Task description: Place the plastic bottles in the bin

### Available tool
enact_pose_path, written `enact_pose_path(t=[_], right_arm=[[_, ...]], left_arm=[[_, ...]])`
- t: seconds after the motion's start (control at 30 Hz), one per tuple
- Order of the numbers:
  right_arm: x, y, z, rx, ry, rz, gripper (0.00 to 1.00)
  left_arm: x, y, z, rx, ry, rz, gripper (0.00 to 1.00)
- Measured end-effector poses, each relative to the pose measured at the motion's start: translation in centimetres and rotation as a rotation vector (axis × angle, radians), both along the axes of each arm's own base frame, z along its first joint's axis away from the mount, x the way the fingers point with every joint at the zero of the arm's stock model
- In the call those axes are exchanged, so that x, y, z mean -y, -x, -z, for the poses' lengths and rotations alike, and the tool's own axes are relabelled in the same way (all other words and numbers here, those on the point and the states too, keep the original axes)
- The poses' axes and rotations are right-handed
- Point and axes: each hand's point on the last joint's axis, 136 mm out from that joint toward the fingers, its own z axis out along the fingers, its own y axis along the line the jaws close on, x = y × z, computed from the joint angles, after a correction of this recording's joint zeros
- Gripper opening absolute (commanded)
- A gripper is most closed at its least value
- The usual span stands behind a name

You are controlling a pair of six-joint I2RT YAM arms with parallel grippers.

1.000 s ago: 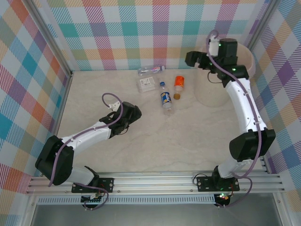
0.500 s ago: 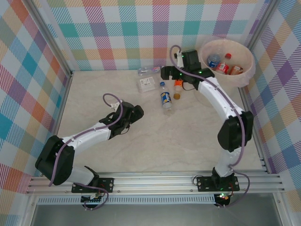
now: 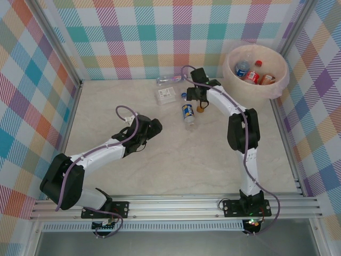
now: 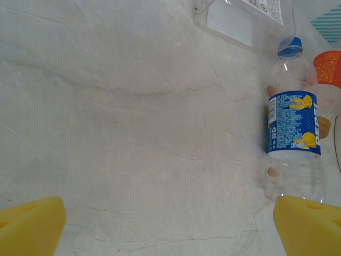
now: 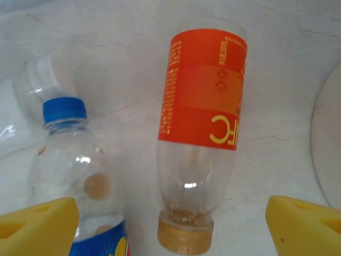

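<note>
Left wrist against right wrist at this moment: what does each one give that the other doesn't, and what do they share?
Left wrist: the open left gripper over bare table, the full Pepsi label of the blue-capped bottle, and a clear plastic box with a white label beyond it. Right wrist: the open right gripper, its pads either side of the orange-labelled bottle, seen whole down to its gold cap. Shared: the blue-capped bottle and the orange-labelled bottle lying side by side on the table.
</note>
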Motion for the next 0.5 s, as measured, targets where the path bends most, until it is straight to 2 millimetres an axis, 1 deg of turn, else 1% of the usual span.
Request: enact_pose_path(t=[0.13,0.3,0.4,0.5], right_arm=[[0.3,-1.8,1.1,-0.004,-0.012,0.050,0.83],[1.1,-4.1,2.9,-0.017,-0.015,0.106,0.82],[1.5,-4.7,4.1,-0.036,-0.014,0.133,0.82],[2.0,-4.8,5.3,-0.061,-0.008,0.148,0.81]], left_arm=[[0.0,0.0,0.0,0.000,0.000,-0.001,1.00],[-0.1,0.0,0.0,-0.002,-0.002,-0.002,1.00],[-0.2,0.0,0.1,-0.004,-0.005,-0.005,1.00],[-0.4,0.0,0.2,-0.009,-0.008,-0.010,1.00]])
